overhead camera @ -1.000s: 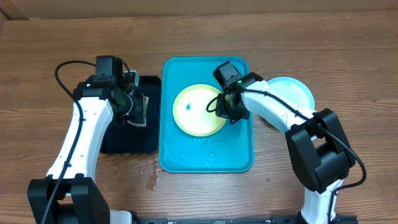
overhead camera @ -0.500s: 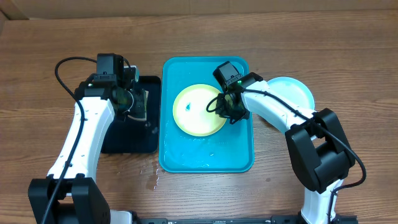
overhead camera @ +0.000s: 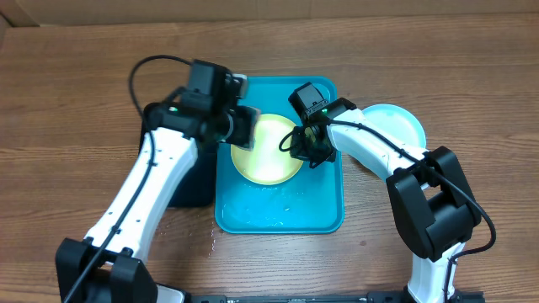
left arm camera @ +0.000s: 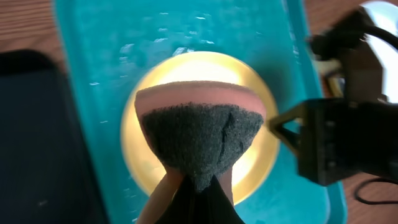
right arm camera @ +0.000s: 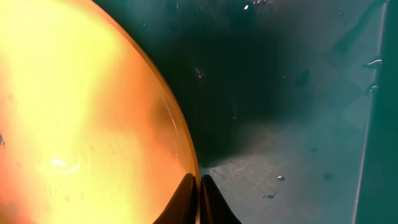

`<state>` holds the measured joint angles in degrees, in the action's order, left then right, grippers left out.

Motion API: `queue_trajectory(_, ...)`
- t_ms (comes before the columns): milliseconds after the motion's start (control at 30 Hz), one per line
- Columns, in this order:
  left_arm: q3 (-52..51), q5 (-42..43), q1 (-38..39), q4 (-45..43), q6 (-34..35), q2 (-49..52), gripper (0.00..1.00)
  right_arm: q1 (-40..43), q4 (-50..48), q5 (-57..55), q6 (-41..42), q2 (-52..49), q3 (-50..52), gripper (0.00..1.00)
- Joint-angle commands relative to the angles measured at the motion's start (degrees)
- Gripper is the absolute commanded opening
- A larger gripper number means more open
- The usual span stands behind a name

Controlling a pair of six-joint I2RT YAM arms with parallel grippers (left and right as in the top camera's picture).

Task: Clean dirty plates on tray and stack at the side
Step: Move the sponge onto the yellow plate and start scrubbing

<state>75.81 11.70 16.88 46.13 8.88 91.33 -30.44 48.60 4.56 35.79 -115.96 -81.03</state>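
The yellow-green plate (overhead camera: 269, 160) lies in the middle of the tray (overhead camera: 278, 217), and what is new is above it. A second ago my left arm was out over the black tray (overhead camera: 187, 189); now it has swung across, and my left fingers (left arm camera: 189, 196) hang over the plate, clamped on the sponge (left arm camera: 199, 124), dark scouring face up. The blue smudge that showed then is hidden under them. My right fingers (right arm camera: 199, 186) have not moved: together, pinching the plate's right rim to steady it. I judge the scrub is about to start.

A light-blue plate (overhead camera: 397, 124) sits on the desk (overhead camera: 76, 67) just right of the tray. The tray floor is wet, with drops on the wood by its near-left corner. Of the room, only a pale strip shows along the far edge.
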Motion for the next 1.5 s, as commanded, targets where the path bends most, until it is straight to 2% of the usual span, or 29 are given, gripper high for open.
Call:
queue_trajectory(0, 1.2, -3.8, 2.5, -1.3, 1.0, 2.2, 0.04, -0.5, -0.1, 1.1, -0.2, -0.2, 0.1, 0.04)
queue_trajectory(367, 1.2, -8.1, 2.9, -10.8, 2.0, 12.1, 0.04, -0.7, -0.2, 1.1, -0.2, -0.2, 0.1, 0.05)
queue_trajectory(567, 1.2, -13.0, 2.9, -11.8, 2.1, 12.9, 0.04, -0.7, -0.3, 0.8, -0.2, -0.2, 0.1, 0.05)
queue_trajectory(700, 1.2, -13.1, 3.4, -11.4, 2.1, 12.9, 0.04, -0.7, -0.3, 0.7, -0.2, -0.2, 0.1, 0.06)
queue_trajectory(767, 1.2, -13.1, 3.7, -10.7, 2.2, 12.9, 0.04, -0.7, -0.3, 0.7, -0.2, -0.2, 0.1, 0.18)
queue_trajectory(833, 1.2, -13.2, 3.7, -9.7, 3.0, 12.9, 0.04, -0.7, -0.3, 0.7, -0.2, -0.2, 0.1, 0.39)
queue_trajectory(900, 1.2, -13.1, 3.7, -8.7, 3.6, 12.9, 0.04, -0.7, -0.3, 0.7, -0.2, -0.2, 0.1, 0.43)
queue_trajectory(967, 1.2, -13.1, 3.7, -8.0, 3.6, 12.9, 0.04, -0.7, -0.4, 0.7, -0.2, -0.2, 0.1, 0.42)
queue_trajectory(1033, 1.2, -13.1, 3.8, -7.3, 3.6, 12.9, 0.04, -0.7, -0.3, 0.7, -0.2, -0.2, 0.1, 0.36)
queue_trajectory(1100, 1.2, -12.7, 3.8, -7.0, 3.6, 12.9, 0.04, -0.7, -0.3, 0.7, -0.2, -0.2, 0.1, 0.19)
queue_trajectory(1167, 1.2, -11.0, 3.8, -6.9, 3.6, 12.9, 0.04, -0.7, -0.3, 0.7, -0.2, -0.2, 0.1, 0.10)
queue_trajectory(1400, 1.1, -8.7, 3.8, -5.2, 4.2, 13.2, 0.04, -1.4, -0.2, 0.7, -0.2, -0.2, 0.1, 0.04)
queue_trajectory(1467, 1.1, -8.7, 3.8, -5.0, 4.6, 13.4, 0.04, -1.7, -0.4, 0.7, -0.2, -0.2, 0.1, 0.05)
